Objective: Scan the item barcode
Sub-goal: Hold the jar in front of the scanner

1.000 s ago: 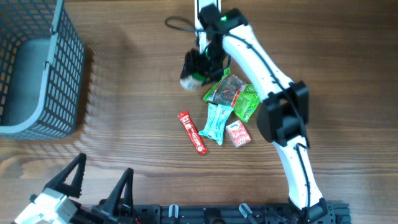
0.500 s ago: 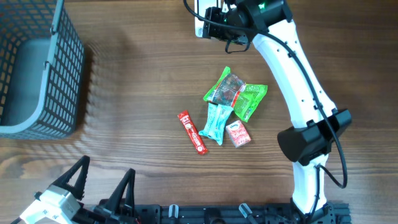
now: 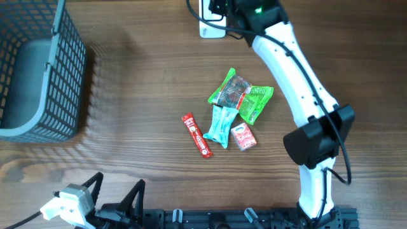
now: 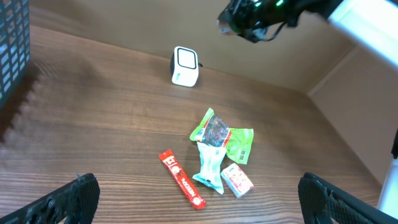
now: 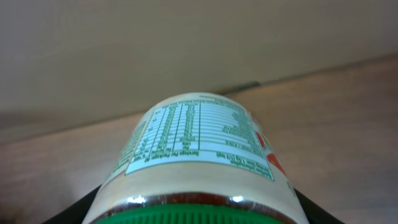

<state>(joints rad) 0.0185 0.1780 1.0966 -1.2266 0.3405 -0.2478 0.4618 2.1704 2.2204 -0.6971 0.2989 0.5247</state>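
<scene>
Right gripper [image 3: 219, 7] pinching green-lidded jar [image 5: 199, 162] over scanner [image 4: 185, 65], bench's far edge.
Left gripper [image 3: 116, 191] fingers spread wide, near edge.

Brown wood-grain table [image 3: 127, 95]. Grey-blue basket [image 3: 38, 70], open grid pattern. White scanner [image 4: 185, 66] with dark-rimmed window. The jar [image 5: 199, 168] has a green lid and a white label with green print, red at its edge. Red stick packet [image 3: 196, 135]. Teal pouch [image 3: 220, 124]. Bright green wrapper [image 3: 256, 102]. Red-and-white carton [image 3: 243, 137].
</scene>
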